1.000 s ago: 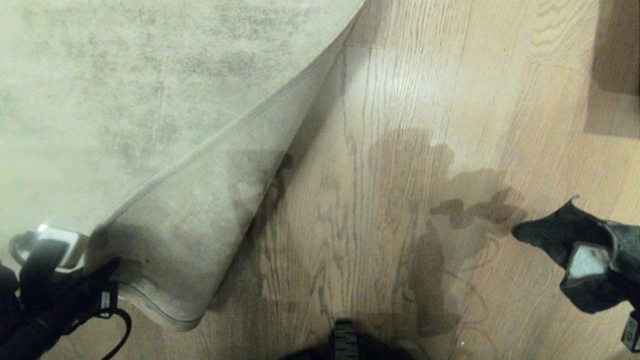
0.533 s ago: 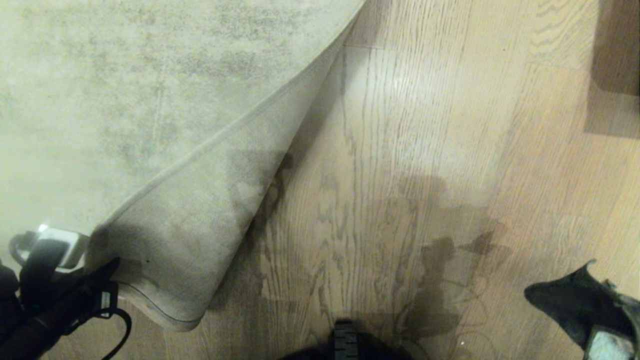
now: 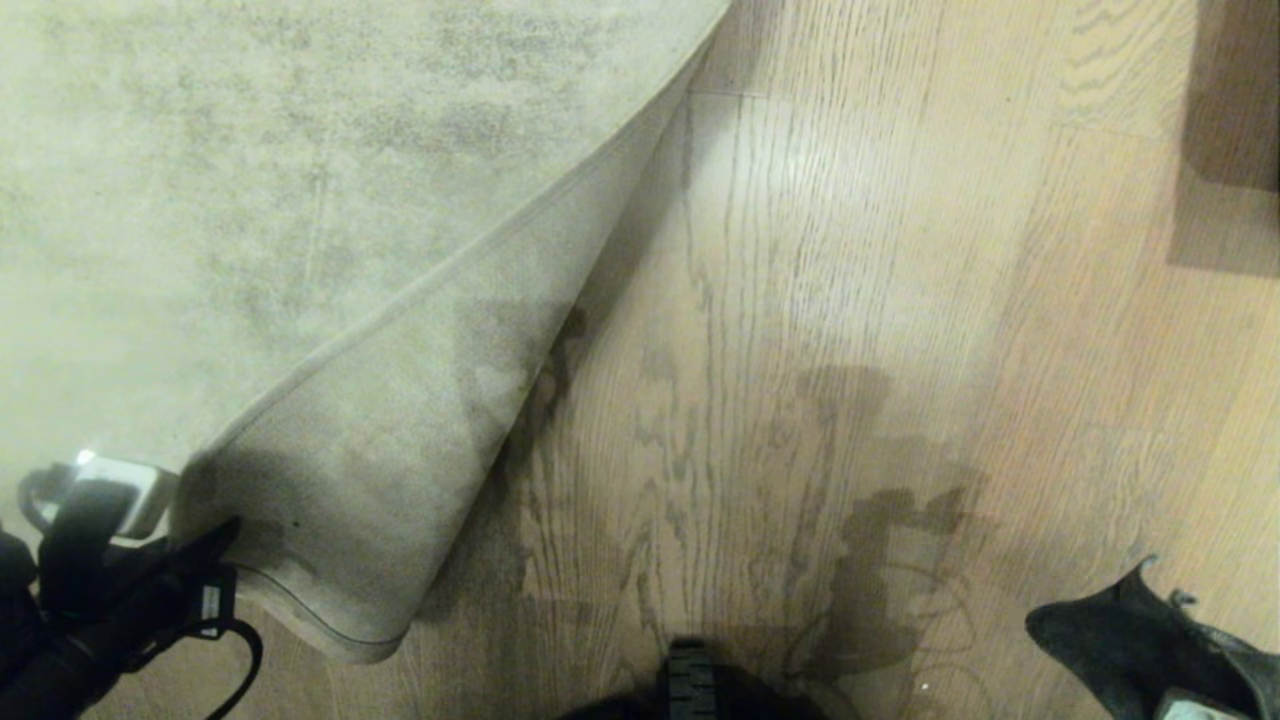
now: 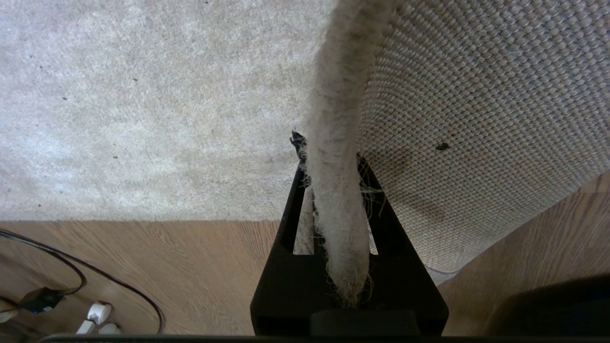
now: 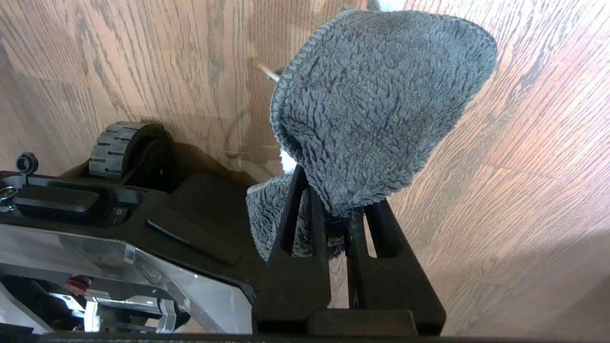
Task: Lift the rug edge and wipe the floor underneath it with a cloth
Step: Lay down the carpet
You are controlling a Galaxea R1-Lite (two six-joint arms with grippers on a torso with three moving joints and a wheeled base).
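Observation:
The pale rug's corner is folded up and back, with the rug edge (image 3: 420, 300) running diagonally and the woven backing (image 4: 476, 119) showing. My left gripper (image 3: 205, 575) at the near left is shut on the rug edge (image 4: 336, 190), which is pinched between its black fingers (image 4: 381, 214). The bared wooden floor (image 3: 760, 300) lies to the right of the fold. My right gripper (image 5: 333, 200) is shut on the dark grey fluffy cloth (image 5: 381, 105), which hangs above the floor (image 5: 524, 190) at the near right corner of the head view (image 3: 1120, 640).
A white power strip and black cables (image 4: 95, 314) lie on the floor beside the left arm (image 3: 110, 480). The robot's base with a ribbed wheel (image 5: 119, 147) sits close to the cloth. A dark brown block (image 3: 1235, 90) stands at the far right.
The right gripper with the cloth has drawn back toward the robot, rising a little, and is now at the bottom right corner of the head view. The left gripper and the lifted rug have kept still.

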